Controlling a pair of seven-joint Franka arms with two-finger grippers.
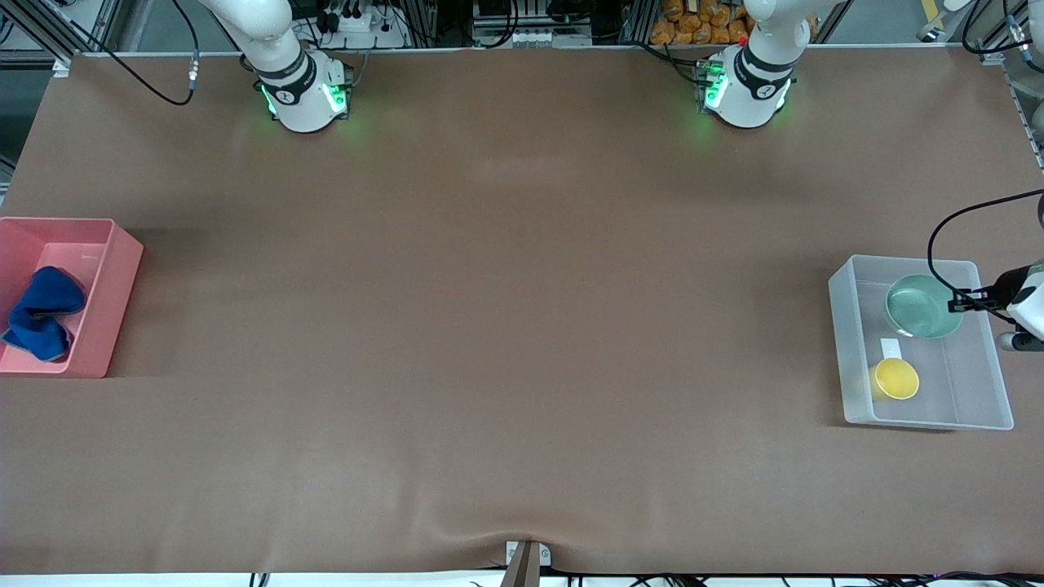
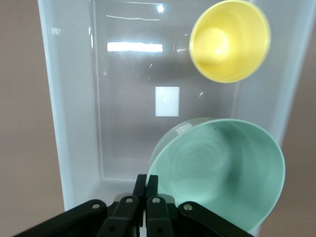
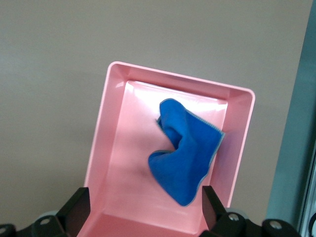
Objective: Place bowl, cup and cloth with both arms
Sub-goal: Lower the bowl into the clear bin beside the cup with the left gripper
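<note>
On the brown counter [image 1: 506, 326], nearest the front camera at the left arm's end, a clear plastic bin [image 1: 848, 359] holds the small yellow cup [image 1: 896, 378], upright, close to the bin's nearer corner. Just farther from the camera over the same bin, held in the air, is the mint-green bowl [image 1: 922, 306], well apart from the cup, with a white label [image 1: 891, 348] on the bin floor between them.

The left gripper [image 1: 966, 302] hangs at the bowl's rim on the side toward the counter's end. From the left wrist view its fingers [image 2: 140, 190] are pressed together at the bowl's [image 2: 222, 173] edge, with the rim pinched between them. The cup [image 2: 229, 47] shows past the bowl.

At the right arm's end sits a pink bin [image 1: 110, 302] with the royal-blue cloth [image 1: 39, 314] crumpled inside, resting on its floor.

The right gripper [image 3: 147, 205] is out of the front view. From its wrist camera it hovers over the pink bin [image 3: 116, 128], fingers [image 3: 79, 205] spread wide, with the cloth [image 3: 185, 158] lying loose below them.
</note>
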